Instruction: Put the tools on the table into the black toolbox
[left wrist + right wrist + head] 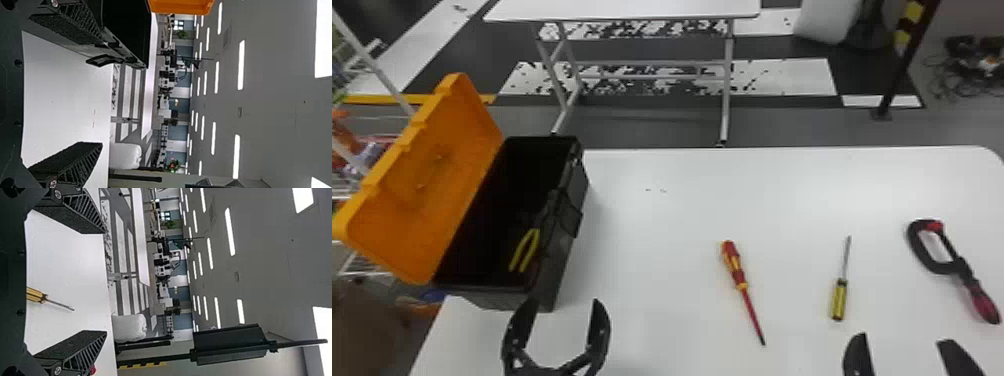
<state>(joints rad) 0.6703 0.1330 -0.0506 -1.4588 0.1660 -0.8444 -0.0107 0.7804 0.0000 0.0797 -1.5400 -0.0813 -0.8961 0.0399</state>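
Yellow screwdriver point(841, 280) lies on table point(657, 225) ahead-left of right gripper point(902, 339), likely its pick since nearer, long axis roughly fore-aft, spread and empty like left gripper point(564, 301).

"Passages, twelve being farthest from the robot?"

"One: broad lane of desk point(647, 225), six to twelve o'clock, between black toolbox point(556, 262) and red-yellow screwdriver point(738, 276). Two: gap between that and the smaller yellow screwdriver point(838, 301). Three: gap from there to the clamp point(927, 260), at three. Four: toolbox mouth, open from above."

"Obstructions?"

"Orange lid point(427, 185), raised, shutting off the toolbox's nine o'clock side. Latch point(569, 215), jutting at its three. Yellow pliers point(531, 247), inside, toward five."
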